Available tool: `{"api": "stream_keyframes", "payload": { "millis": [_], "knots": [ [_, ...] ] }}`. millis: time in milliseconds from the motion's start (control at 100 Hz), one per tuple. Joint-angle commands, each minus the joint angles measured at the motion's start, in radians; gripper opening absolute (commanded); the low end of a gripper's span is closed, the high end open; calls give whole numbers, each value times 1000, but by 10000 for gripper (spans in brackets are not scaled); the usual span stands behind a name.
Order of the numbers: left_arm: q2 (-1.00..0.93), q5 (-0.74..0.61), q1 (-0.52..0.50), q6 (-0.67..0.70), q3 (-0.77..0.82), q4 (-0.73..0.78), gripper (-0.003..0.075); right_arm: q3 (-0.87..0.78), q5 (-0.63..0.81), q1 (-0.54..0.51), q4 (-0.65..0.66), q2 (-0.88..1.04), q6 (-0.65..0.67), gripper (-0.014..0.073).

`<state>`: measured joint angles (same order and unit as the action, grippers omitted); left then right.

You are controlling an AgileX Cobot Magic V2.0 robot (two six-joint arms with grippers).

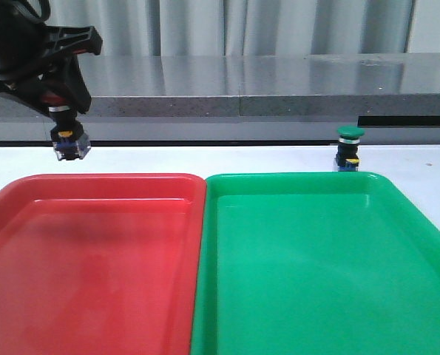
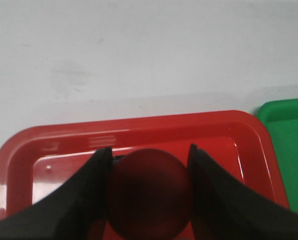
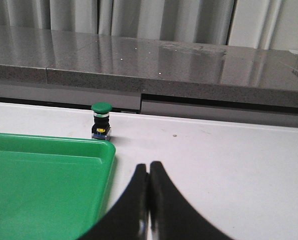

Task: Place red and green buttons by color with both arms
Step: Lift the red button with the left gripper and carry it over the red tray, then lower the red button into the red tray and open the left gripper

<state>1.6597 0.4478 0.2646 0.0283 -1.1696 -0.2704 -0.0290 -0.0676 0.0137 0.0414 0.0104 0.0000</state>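
Red button in the left claw, green one untouched.

Your left gripper (image 2: 150, 192) was clamped on the red button (image 2: 150, 197), jaws pinching the round cap from both sides, body hanging below it above the far left corner of the red tray (image 1: 94, 222). The green button (image 1: 348, 149) stood upright on the table just behind the far rim of the green tray (image 1: 316, 251), toward its right corner. Your right gripper (image 3: 147, 200) had its fingers pressed together, empty, well short of that button. Both looked small, rigid and light; the domed cap is likely slick, so take the green one across the cap edge or the squarer black body.
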Motion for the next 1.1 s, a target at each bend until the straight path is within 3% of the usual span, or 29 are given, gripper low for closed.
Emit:
{"api": "stream_keyframes", "payload": {
  "millis": [0, 640, 1090],
  "knots": [
    [-62, -93, 25, 10, 30, -35, 115, 16, 88, -6, 0, 16, -14, -67],
    [-65, -297, 56, 12, 219, -55, 116, 16, 88, -6, 0, 16, -14, -67],
    [0, -300, 56, 12, 221, -57, 118, 16, 88, -6, 0, 16, -14, -67]
  ]
}}
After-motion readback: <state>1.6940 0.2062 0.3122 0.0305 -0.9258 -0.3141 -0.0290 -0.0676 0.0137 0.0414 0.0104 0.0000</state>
